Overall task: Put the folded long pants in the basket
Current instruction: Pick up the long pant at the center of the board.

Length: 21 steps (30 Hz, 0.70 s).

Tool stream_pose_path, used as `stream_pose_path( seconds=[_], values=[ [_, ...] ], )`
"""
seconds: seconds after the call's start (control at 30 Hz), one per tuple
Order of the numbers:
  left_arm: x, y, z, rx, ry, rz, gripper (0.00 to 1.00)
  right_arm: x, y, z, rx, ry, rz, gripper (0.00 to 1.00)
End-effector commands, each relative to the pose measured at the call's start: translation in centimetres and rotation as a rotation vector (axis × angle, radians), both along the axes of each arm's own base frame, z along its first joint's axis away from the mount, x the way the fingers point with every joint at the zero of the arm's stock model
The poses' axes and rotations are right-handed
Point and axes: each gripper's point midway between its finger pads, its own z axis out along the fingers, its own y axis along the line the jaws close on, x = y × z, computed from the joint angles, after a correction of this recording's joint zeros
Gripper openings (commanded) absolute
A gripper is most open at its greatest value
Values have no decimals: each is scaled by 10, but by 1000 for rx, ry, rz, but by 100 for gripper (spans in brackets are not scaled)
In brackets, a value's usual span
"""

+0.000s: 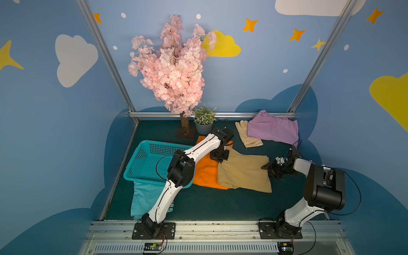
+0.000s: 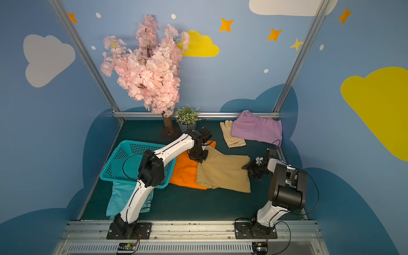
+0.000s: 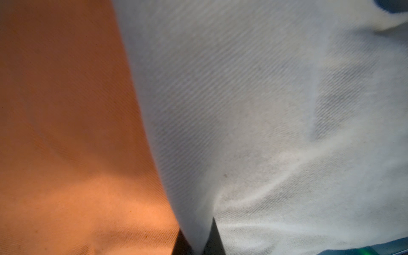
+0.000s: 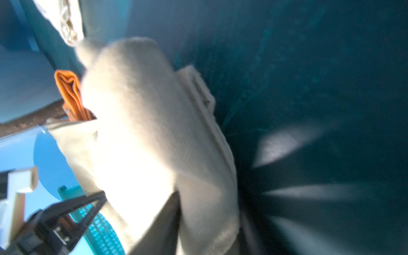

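The tan folded pants (image 1: pixel 242 172) (image 2: pixel 223 172) lie mid-table, overlapping the orange pants (image 1: pixel 205 174) (image 2: pixel 184 172). My left gripper (image 1: pixel 220 161) (image 2: pixel 199 161) (image 3: pixel 199 247) is shut on the tan cloth (image 3: pixel 265 110) at its far-left corner, beside the orange cloth (image 3: pixel 66 110). My right gripper (image 1: pixel 266 166) (image 2: pixel 246 166) (image 4: pixel 207 225) is closing on a fold of the tan pants' (image 4: pixel 136 132) right edge between its fingers. The teal basket (image 1: pixel 141 159) (image 2: pixel 114 161) stands at the left. Light teal pants (image 1: pixel 143 198) (image 2: pixel 119 198) lie partly under it and the left arm. Lilac pants (image 1: pixel 272 130) (image 2: pixel 257 129) lie at the back right.
Cream gloves (image 1: pixel 247 135) (image 2: pixel 231 134) lie beside the lilac pants. A pink blossom tree (image 1: pixel 172 66) and a small potted plant (image 1: pixel 204 120) stand at the back, just behind the left arm's wrist. Blue walls close in the table on three sides.
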Motion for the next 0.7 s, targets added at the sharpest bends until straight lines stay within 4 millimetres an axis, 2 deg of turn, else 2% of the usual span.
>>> stream_pose_path(
  seconds=[0.0,0.2,0.4,0.67],
  values=[
    [2,16,4,37,-6,6,3,-6,17,-4,74,18,44,27],
    [2,11,12,8,-16,1,3,-1,19,13,88,-25,47,0],
    [-1,3,37,-43,-39,-8,3,3,21,47,97,-87,46,0],
    [-15,-10,99,-97,-105,-47,3,2,17,103,58,-159,29,0]
  ],
)
